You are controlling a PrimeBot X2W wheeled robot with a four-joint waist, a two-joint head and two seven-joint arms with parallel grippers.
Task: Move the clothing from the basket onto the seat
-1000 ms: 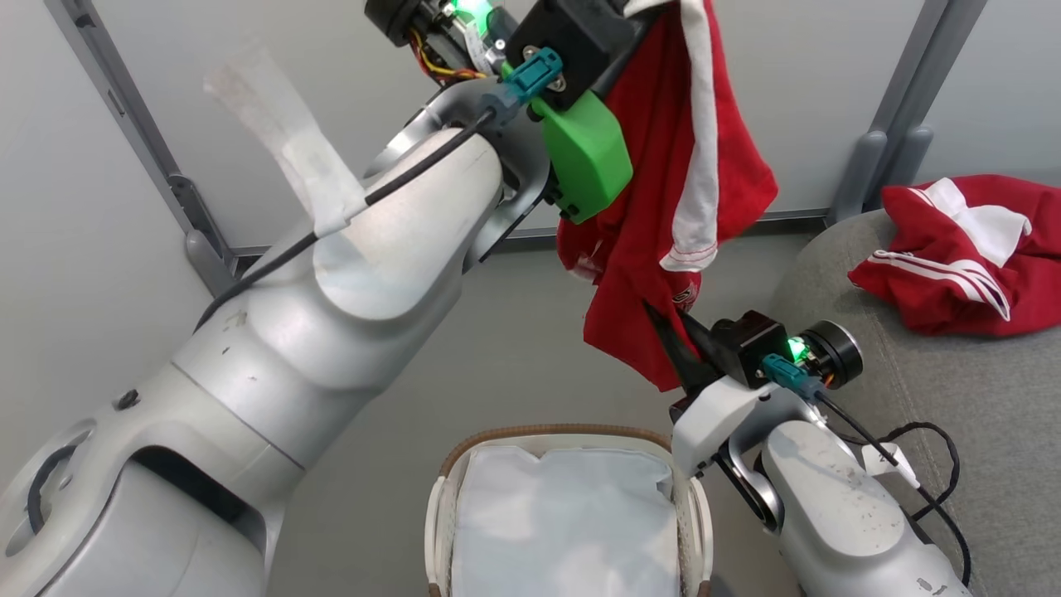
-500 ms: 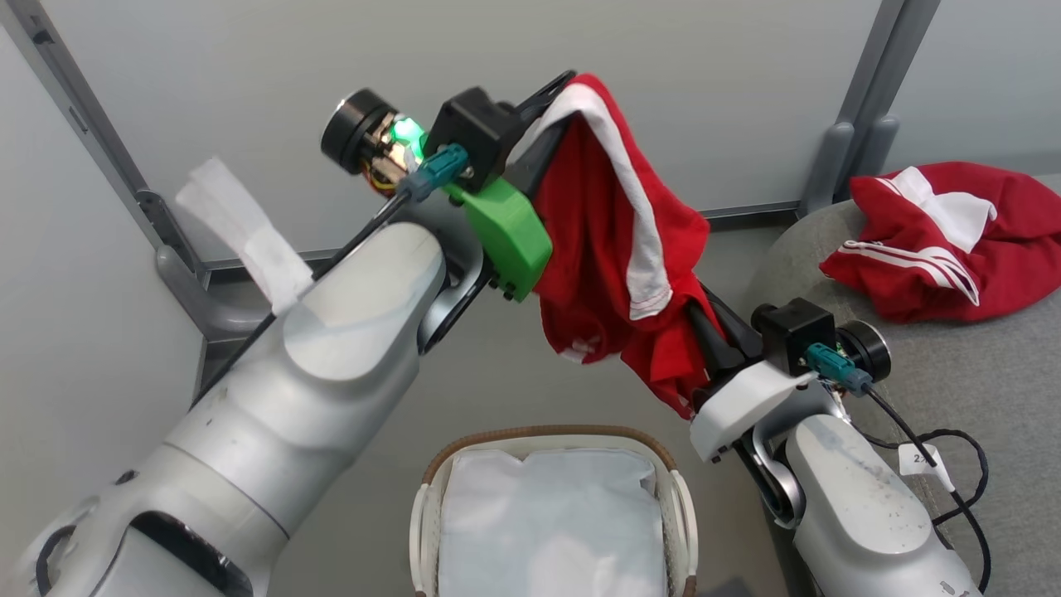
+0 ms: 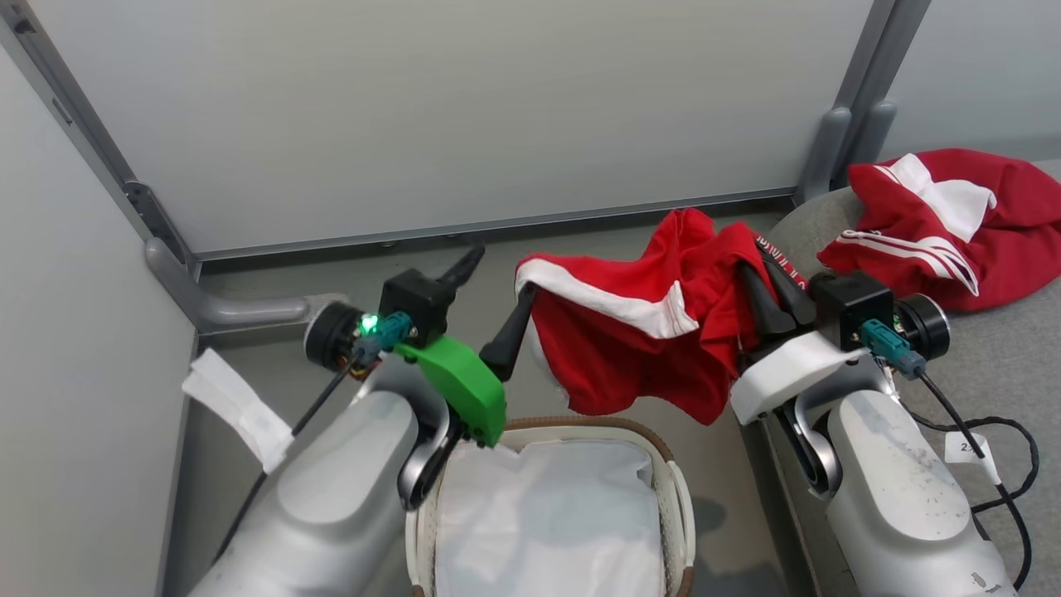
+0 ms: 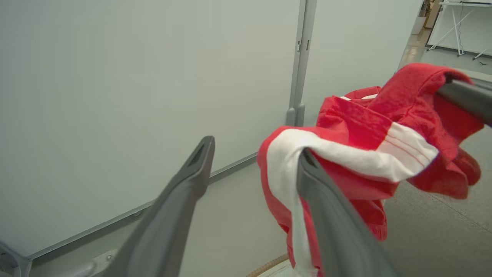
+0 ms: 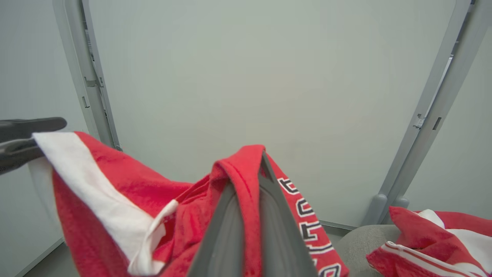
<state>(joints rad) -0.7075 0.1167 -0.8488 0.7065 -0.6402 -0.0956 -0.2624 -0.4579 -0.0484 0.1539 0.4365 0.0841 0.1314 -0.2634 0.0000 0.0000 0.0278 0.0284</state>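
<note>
Pale grey wall panels [image 3: 497, 116] and metal posts close in a grey floor [image 3: 373, 265]. The jersey [image 3: 646, 348] hangs above the basket [image 3: 659, 454], pinched in the right tool [image 3: 758, 282] and draped over one finger of the wide-spread left tool [image 3: 489, 303]. Shorts [image 3: 937, 224] lie on the grey seat [image 3: 995, 373].

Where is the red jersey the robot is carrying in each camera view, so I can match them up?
Head view: red jersey at centre, strung between left gripper and right gripper, above the basket.
Left wrist view: jersey in right half, draped over one finger of the open gripper.
Right wrist view: jersey at bottom, pinched in the shut gripper.
Shared landmark: grey partition post behind it.
</note>
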